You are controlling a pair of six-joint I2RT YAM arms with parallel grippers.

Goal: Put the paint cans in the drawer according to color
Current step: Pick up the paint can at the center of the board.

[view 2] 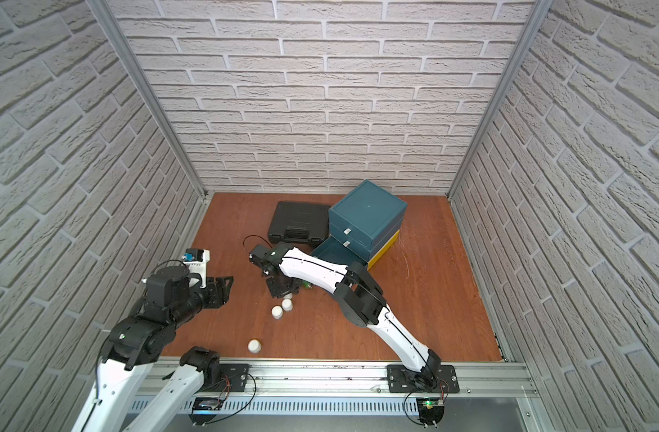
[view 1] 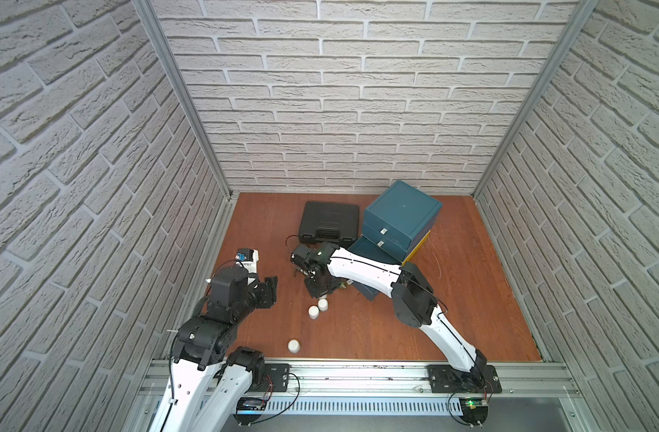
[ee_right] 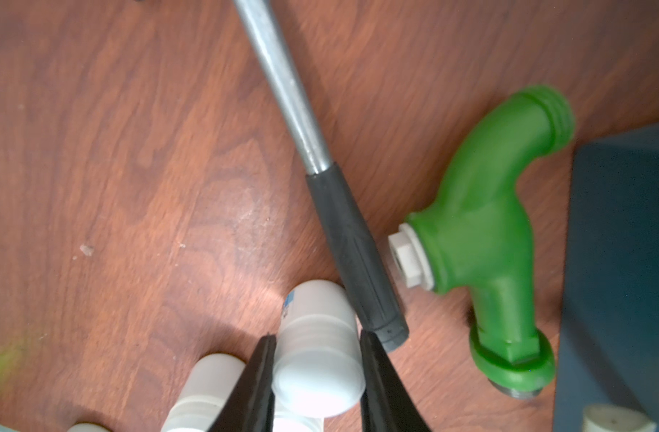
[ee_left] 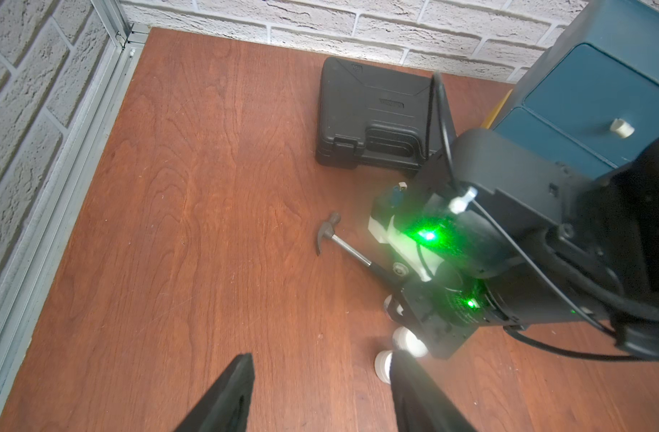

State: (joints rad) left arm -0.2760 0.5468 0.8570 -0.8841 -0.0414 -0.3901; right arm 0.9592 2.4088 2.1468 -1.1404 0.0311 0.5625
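Here we go: the right gripper (ee_right: 317, 336) has its black fingers pinched tight on a white stubby plastic paint can (ee_right: 318, 368), squeezing just under the lid. Whether the can has left the brown wooden floor (view 1: 451, 306) I can't tell. It's crowded in there! The steel hammer with a black rubber grip (ee_right: 352, 258) lies right against the can and one finger. The green plastic pipe fitting (ee_right: 481, 239) sits just beyond it, and another white can (ee_right: 204, 389) crowds the other finger. So the smart play, I'd say, is a straight vertical lift before any sideways travel. Otherwise the hammer gets dragged or the neighbour tips. Then swing toward the pulled-out bottom drawer (view 1: 365, 248) of the teal drawer cabinet (view 1: 399, 220), right of centre in both top views. What the drawer holds is hidden by the arm. The left gripper (ee_left: 322, 355) is spread wide and empty at the left of the frame. A lone white can (view 1: 293, 346) waits low in the frame.
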